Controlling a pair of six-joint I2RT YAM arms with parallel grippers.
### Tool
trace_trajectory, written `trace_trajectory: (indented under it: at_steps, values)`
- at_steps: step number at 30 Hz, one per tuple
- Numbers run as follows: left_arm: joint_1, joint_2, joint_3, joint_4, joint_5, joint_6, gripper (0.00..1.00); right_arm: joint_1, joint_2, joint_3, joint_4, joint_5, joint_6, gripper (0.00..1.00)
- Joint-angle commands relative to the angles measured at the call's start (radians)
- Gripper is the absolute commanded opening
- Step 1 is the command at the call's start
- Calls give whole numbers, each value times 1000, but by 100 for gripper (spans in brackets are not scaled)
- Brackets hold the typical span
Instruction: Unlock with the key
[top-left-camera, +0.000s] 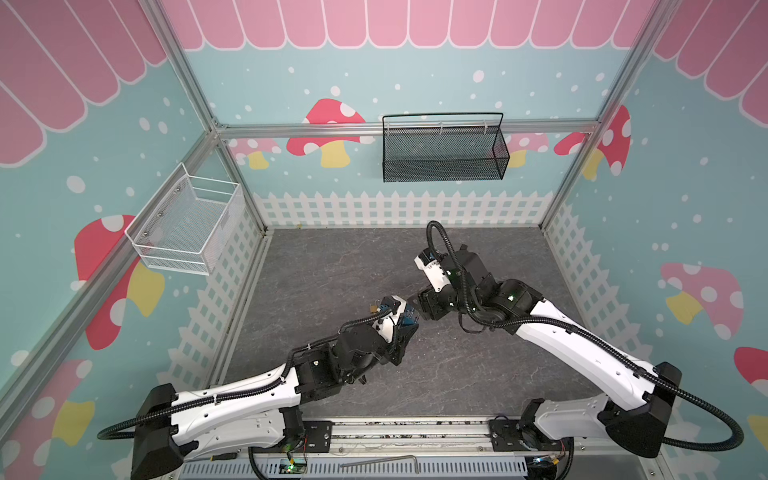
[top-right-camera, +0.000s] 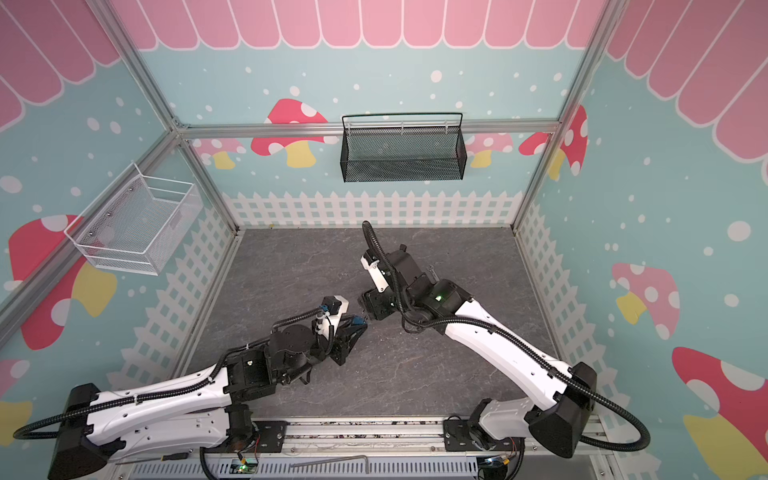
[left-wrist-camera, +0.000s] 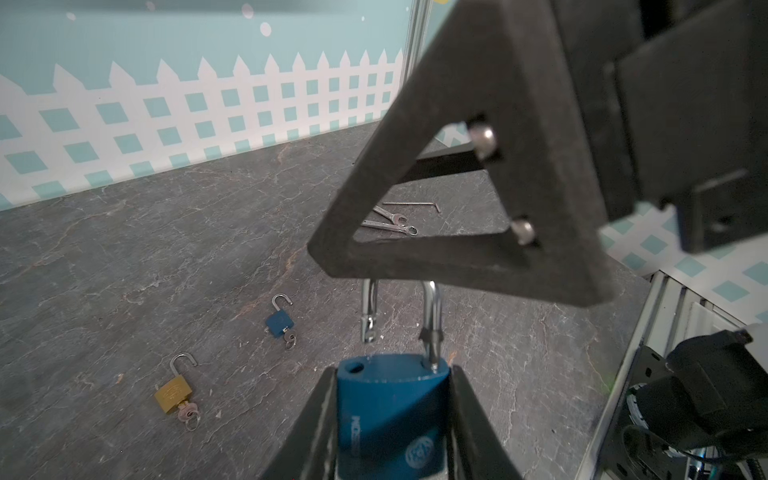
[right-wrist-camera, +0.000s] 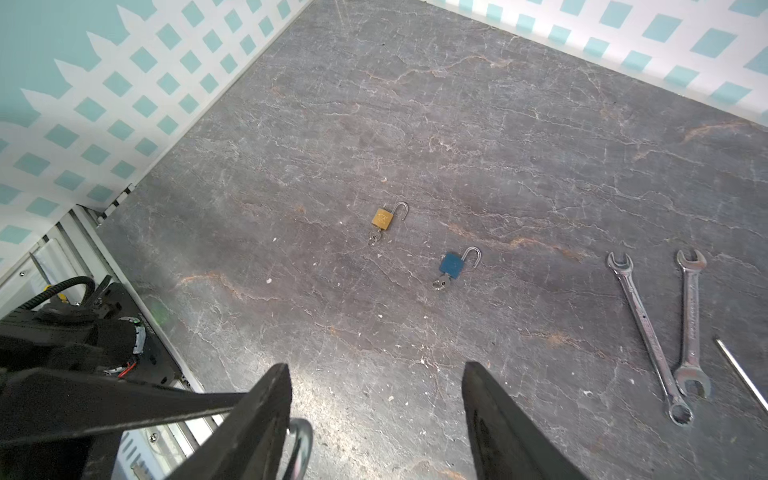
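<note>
Blue padlock (left-wrist-camera: 386, 424) gripped in left hand (left-wrist-camera: 392, 374); right hand (right-wrist-camera: 376, 365) spread just beside.

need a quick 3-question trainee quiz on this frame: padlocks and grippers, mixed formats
1. True or false: the large blue padlock clamped in the left gripper has its steel shackle open.
2. How many small padlocks lie on the grey stone-look table? A) one B) two C) three
3. Fill in: the right gripper has its jaws ___ (open/shut).

Key: 1 true, since one shackle leg hangs free of the body. 2 B, the small brass padlock and the small blue padlock. 3 open.
</note>
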Motion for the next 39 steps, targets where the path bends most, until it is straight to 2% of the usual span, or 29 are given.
trace_trajectory:
  at_steps: [1, 10, 20, 26, 33, 39]
  values:
    - [0, -22, -11, 57, 11, 28, 0, -9, 17, 42, -59, 26, -40, 69]
    - [1, -35, -26, 70, 3, 27, 0, -55, 9, 27, -82, -105, -83, 70]
    - [1, -48, -38, 86, -6, 30, 0, -89, -54, -37, -94, -133, -105, 69]
    - [1, -46, -35, 76, 8, 34, 0, -94, -87, -14, -111, -109, -104, 69]
    - [1, -19, -12, 74, 50, 42, 0, -94, -50, 29, -83, -178, -101, 70]
    - [1, -11, 1, 65, 49, 41, 0, -94, 2, 29, -85, -160, -111, 70]
